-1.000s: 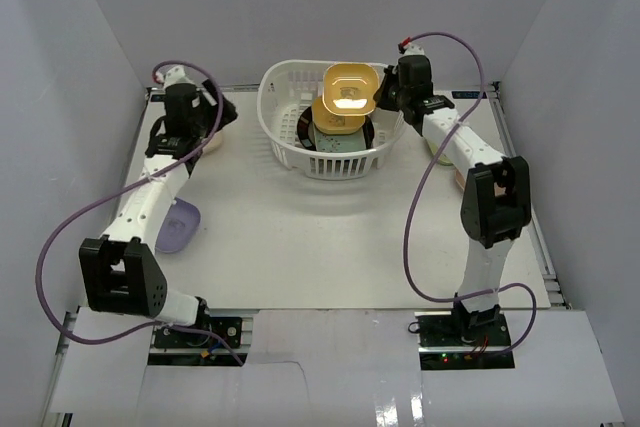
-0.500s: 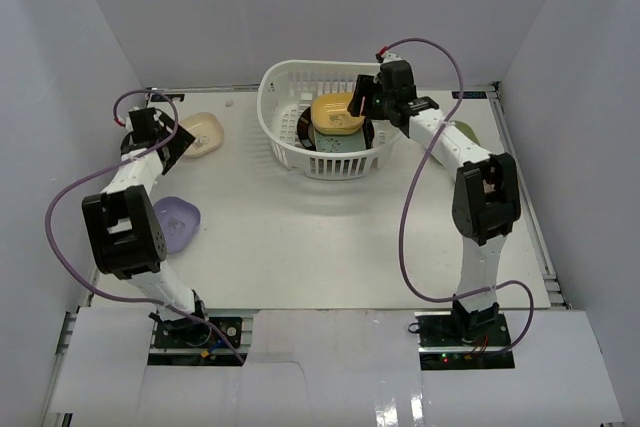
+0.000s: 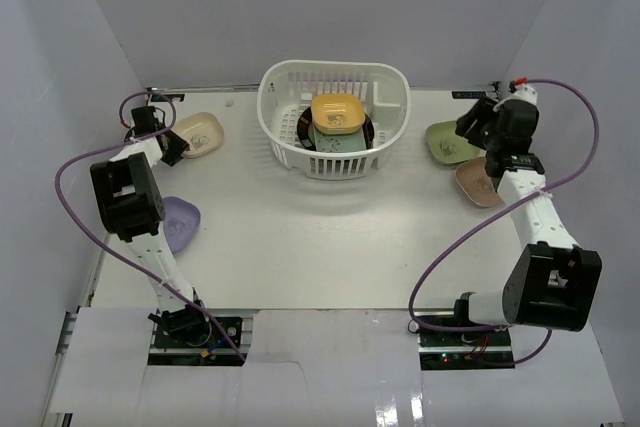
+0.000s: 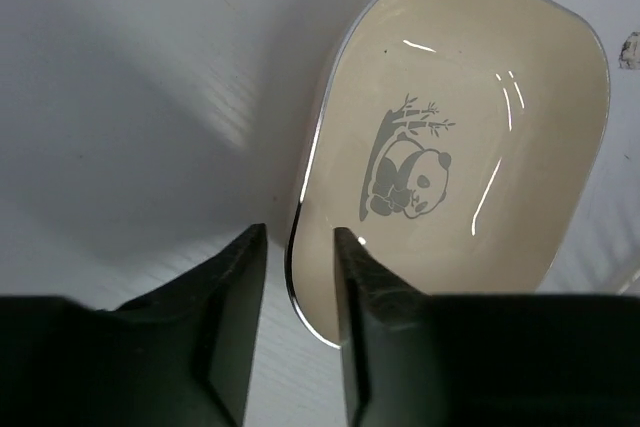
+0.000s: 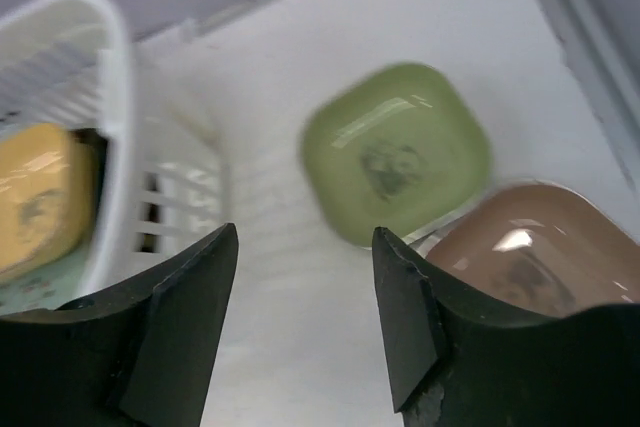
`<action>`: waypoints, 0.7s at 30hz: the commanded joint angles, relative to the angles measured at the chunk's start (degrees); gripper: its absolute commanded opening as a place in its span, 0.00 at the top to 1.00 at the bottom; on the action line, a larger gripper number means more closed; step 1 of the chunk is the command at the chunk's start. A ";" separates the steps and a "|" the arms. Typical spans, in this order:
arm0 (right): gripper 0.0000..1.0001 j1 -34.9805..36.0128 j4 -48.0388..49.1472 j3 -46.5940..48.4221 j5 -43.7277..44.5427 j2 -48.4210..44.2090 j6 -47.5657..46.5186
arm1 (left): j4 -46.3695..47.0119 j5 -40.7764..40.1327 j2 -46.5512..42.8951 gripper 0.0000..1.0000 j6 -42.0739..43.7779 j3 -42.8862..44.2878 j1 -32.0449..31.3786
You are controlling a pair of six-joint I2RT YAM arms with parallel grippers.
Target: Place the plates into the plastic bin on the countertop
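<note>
The white plastic bin (image 3: 335, 69) stands at the back centre of the countertop (image 3: 320, 237). Inside it a yellow plate (image 3: 338, 112) rests on a pale teal one (image 3: 335, 143) and a black-rimmed plate (image 3: 303, 129). A cream panda plate (image 4: 470, 127) lies at the back left. My left gripper (image 4: 298, 247) straddles its near rim, one finger inside and one outside, with a thin gap showing. My right gripper (image 5: 305, 247) hangs open and empty over a green plate (image 5: 395, 152).
A tan plate (image 3: 478, 185) lies beside the green plate (image 3: 447, 142) at the right edge. A lavender plate (image 3: 178, 222) sits near the left edge. White walls close in the table on three sides.
My right gripper let the yellow plate go into the bin and swung right to the green and tan plates. My left arm reached the cream plate and its jaws narrowed around the rim.
</note>
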 commanded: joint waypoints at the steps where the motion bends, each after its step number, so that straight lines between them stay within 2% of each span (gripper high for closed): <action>1: 0.37 -5.29 0.48 -5.39 2.86 -0.15 -0.42 | 0.79 2.33 0.14 0.60 0.13 2.79 0.20; 4: 0.29 -6.17 -2.07 -8.72 8.24 -0.24 -2.97 | 1.14 3.12 1.20 0.70 0.04 2.44 0.20; 5: 0.29 -6.17 -2.42 -9.70 8.94 -0.33 -3.24 | 1.23 3.13 1.38 0.81 0.30 2.53 0.20; 8: 0.30 -6.17 -3.47 -12.96 8.69 -0.59 -3.94 | 1.23 3.30 1.47 1.00 0.30 2.79 0.20; 12: 0.34 -6.00 -5.41 -15.24 6.23 -0.33 -4.91 | 2.02 5.23 -1.16 1.00 -1.80 1.39 0.20; 16: 0.32 -5.65 -4.36 -18.06 7.10 1.25 -5.70 | 6.67 7.34 -9.32 1.00 -4.79 -4.40 -0.41; 21: 0.30 -5.56 -4.98 -15.86 9.39 6.26 -7.11 | 9.23 9.02 -22.42 1.00 -5.85 -6.96 -3.22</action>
